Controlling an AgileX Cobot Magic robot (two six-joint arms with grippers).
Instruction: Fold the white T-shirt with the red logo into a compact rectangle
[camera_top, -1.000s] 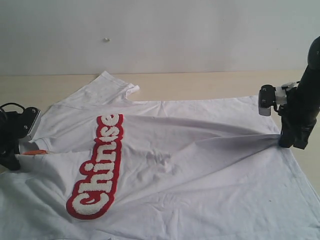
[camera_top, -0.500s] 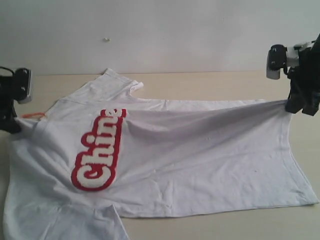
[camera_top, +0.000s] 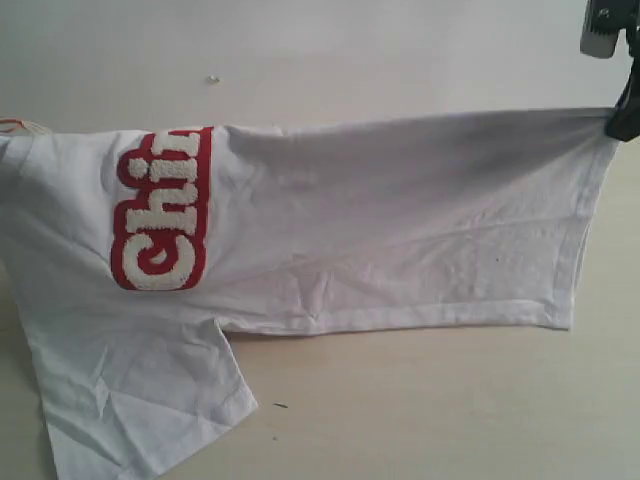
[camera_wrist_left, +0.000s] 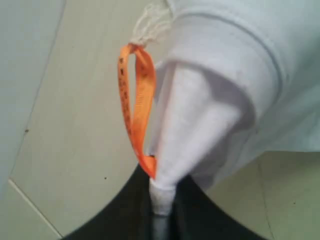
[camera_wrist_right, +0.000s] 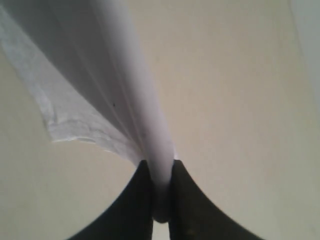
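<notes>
- We see the white T-shirt (camera_top: 380, 230) up in the air and stretched sideways. Its top edge is taut and the rest hangs down toward the bench (camera_top: 450, 400).
- Right jaws are pressed together on a bunched corner of the shirt at the hem end, far upper right in the exterior view. In the right wrist view the cloth is squeezed between the dark fingers (camera_wrist_right: 135, 210).
- Left jaws pinch a gathered bit of shirt by the ribbed collar (camera_wrist_left: 250, 60). The orange tag (camera_wrist_left: 135, 100) loops just beside the pinch. These jaws are out of frame in the exterior view.
- The red logo (camera_top: 160, 215) sits on the left part of the shirt and runs over the top fold. We can read only "Chi".
- One sleeve (camera_top: 150, 400) hangs lowest, at the lower left. We cannot tell if it touches the bench.
</notes>
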